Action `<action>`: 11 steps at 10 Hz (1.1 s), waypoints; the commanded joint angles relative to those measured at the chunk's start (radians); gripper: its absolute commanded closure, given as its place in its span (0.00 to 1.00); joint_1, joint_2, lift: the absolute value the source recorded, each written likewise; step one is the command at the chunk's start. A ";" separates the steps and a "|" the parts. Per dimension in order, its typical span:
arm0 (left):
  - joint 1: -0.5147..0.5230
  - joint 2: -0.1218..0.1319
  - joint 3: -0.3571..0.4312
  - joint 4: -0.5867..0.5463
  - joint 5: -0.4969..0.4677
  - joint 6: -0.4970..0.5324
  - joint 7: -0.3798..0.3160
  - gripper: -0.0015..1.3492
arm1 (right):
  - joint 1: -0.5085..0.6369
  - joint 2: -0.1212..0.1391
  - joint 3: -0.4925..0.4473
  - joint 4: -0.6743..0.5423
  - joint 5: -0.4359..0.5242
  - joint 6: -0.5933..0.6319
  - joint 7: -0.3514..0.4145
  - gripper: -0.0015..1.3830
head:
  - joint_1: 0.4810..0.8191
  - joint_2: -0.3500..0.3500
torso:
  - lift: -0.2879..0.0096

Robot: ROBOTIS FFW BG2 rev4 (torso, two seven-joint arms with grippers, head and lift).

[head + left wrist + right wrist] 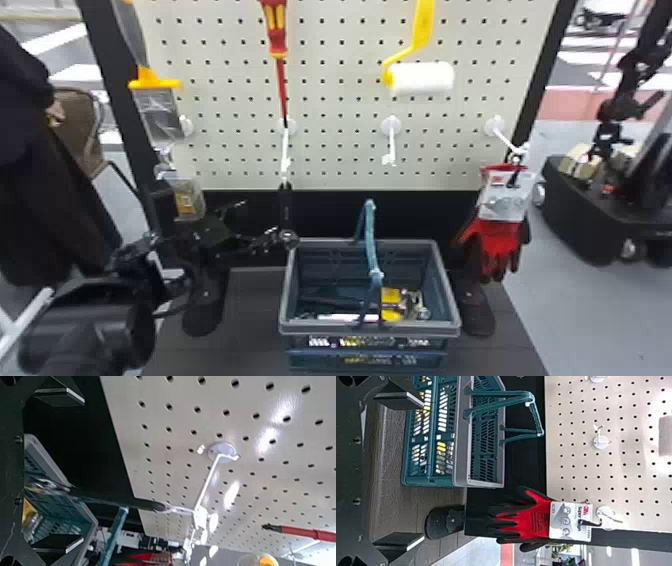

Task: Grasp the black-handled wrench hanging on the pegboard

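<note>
Down at the foot of the cream perforated pegboard (340, 100) now, and there, the black-handled wrench (119, 499), hanging straight down by its ring end from a white plastic hook (222, 450), directly beneath the red-and-yellow screwdriver (278, 45). Right up at it, the left gripper (79, 471), flat black fingers (59, 394) spread wide, one on either side of the wrench's silvery lower end, a gap to each, no contact, nothing held. From the head view, that left gripper low and left of centre, level with the bottom of the wrench, just by the back left corner of the grey-rimmed teal plastic basket (370, 330) on the dark tabletop (240, 350). Teal carry handle (370, 235) standing up over the basket, a few tools lying inside, among them something yellow. Over to the right gripper (417, 471): jaws just as wide, empty, facing the basket's slotted side wall and a pair of red-and-black work gloves (522, 518) dangling from the rightmost hook. Higher up the board, a yellow-handled paint roller with a white sleeve (420, 75) to the right of the screwdriver, and a packaged tool with a yellow collar (152, 82) at the far left edge.
</note>
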 commanded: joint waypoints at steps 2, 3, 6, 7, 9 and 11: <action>-0.040 -0.011 -0.057 0.001 0.081 0.027 -0.020 0.07 | -0.002 0.000 0.000 0.003 0.000 0.000 0.000 0.10 | 0.20 0.50 | 0.63; -0.040 -0.017 -0.078 0.001 0.111 0.032 -0.026 0.08 | 0.000 0.000 0.000 0.003 -0.001 0.000 0.000 0.10 | 0.20 0.50 | 0.63; -0.053 -0.018 -0.112 0.001 0.111 0.095 -0.036 0.26 | -0.002 0.000 0.000 0.006 -0.003 0.000 0.000 0.10 | 0.20 0.50 | 0.63; -0.059 -0.017 -0.115 0.001 0.101 0.107 -0.037 0.60 | -0.004 0.000 0.000 0.006 -0.003 0.000 0.000 0.10 | 0.20 0.50 | 0.63; -0.068 -0.014 -0.110 -0.004 0.056 0.056 -0.036 0.90 | -0.002 -0.002 0.000 0.006 -0.005 0.000 0.000 0.10 | 0.20 0.50 | 0.63; -0.072 -0.012 -0.107 -0.009 0.023 0.042 -0.052 0.90 | -0.002 -0.002 0.000 0.006 -0.005 -0.001 0.000 0.10 | 0.20 0.50 | 0.63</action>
